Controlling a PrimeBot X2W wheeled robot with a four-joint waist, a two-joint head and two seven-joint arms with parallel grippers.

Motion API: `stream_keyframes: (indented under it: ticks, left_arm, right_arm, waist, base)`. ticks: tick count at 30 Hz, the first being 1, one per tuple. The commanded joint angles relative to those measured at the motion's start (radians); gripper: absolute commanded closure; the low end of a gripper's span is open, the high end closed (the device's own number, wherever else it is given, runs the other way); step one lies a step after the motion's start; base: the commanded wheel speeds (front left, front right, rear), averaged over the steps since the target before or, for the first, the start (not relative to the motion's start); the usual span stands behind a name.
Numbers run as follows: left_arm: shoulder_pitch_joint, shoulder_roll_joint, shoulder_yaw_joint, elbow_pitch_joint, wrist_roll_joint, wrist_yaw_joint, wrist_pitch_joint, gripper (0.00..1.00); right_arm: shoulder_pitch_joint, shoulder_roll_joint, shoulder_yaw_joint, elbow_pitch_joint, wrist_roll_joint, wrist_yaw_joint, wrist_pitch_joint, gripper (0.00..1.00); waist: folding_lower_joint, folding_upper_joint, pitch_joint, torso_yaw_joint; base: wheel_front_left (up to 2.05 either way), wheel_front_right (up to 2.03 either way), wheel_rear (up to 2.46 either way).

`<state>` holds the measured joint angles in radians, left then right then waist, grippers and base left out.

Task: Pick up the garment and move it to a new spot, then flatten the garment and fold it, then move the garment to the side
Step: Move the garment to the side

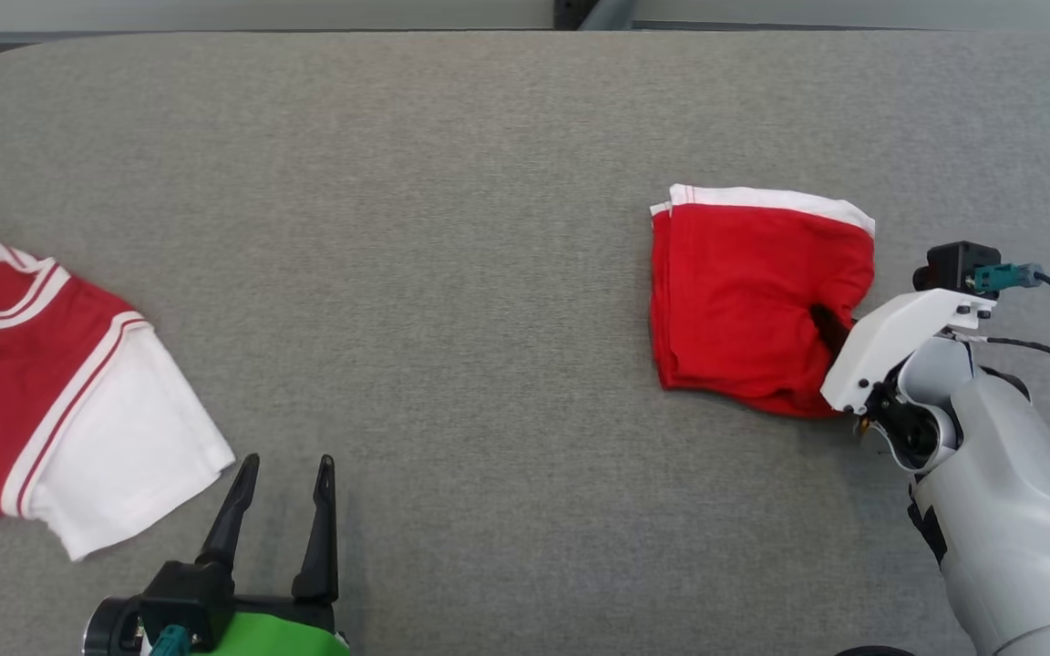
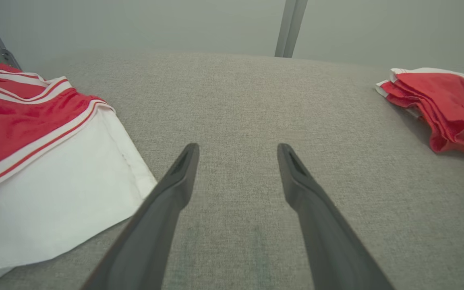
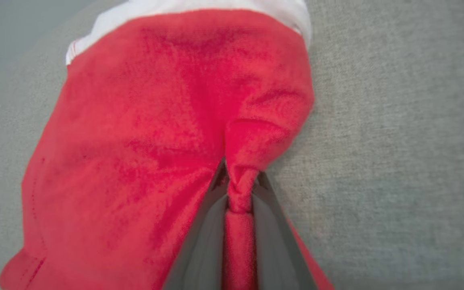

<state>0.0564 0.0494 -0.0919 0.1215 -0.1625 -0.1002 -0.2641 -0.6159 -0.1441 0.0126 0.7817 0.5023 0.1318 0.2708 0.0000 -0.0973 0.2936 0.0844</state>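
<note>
the folded red garment (image 1: 753,301), white band along its far edge, lies on the right part of the grey bench (image 1: 452,273). the right gripper (image 3: 238,181) is clamped on a bunched ridge of red cloth at the garment's near right edge, the fabric squeezed between its two dark fingers. the left gripper (image 1: 285,469) hovers low at the near left, fingers spread apart and holding nothing, just beside the white sleeve of a red-and-white shirt (image 1: 33,392) spread at the bench's left edge.
</note>
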Motion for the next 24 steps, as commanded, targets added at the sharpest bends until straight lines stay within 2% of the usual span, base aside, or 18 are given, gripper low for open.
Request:
stream_keyframes:
  ticks: [1, 7, 11, 17, 24]
  left_arm:
    - [0.001, 0.002, 0.009, -0.01, 0.013, -0.003, 0.0, 0.0]
    - [-0.031, 0.023, 0.015, -0.035, 0.043, -0.017, 0.0, 0.0]
    - [-0.048, 0.045, 0.006, -0.04, 0.054, -0.023, 0.0, 0.0]
    - [-0.045, 0.071, -0.001, -0.034, 0.059, -0.028, 0.0, 0.0]
    - [0.002, 0.098, 0.028, -0.042, 0.057, -0.024, 0.0, 0.0]
  right_arm:
    - [-0.01, -0.016, 0.007, 0.011, 0.012, -0.002, -0.008, 1.0]
    - [-0.049, -0.028, 0.052, 0.039, 0.012, -0.002, -0.042, 1.0]
    - [-0.078, -0.055, 0.078, 0.064, -0.007, -0.002, -0.075, 1.0]
    - [-0.145, -0.091, 0.134, 0.101, -0.07, -0.002, -0.117, 1.0]
    - [-0.289, -0.185, 0.209, 0.142, -0.174, -0.002, -0.132, 1.0]
  waist:
    - [0.0, -0.0002, 0.024, -0.115]
    - [0.0, -0.0002, 0.073, -0.279]
    - [0.0, -0.0002, 0.097, -0.338]
    - [0.0, -0.0002, 0.123, -0.352]
    - [0.0, -0.0002, 0.15, -0.283]
  base:
    - [0.0, 0.0, 0.0]
    - [0.0, 0.0, 0.0]
    - [0.0, 0.0, 0.0]
    - [0.0, 0.0, 0.0]
    - [0.0, 0.0, 0.0]
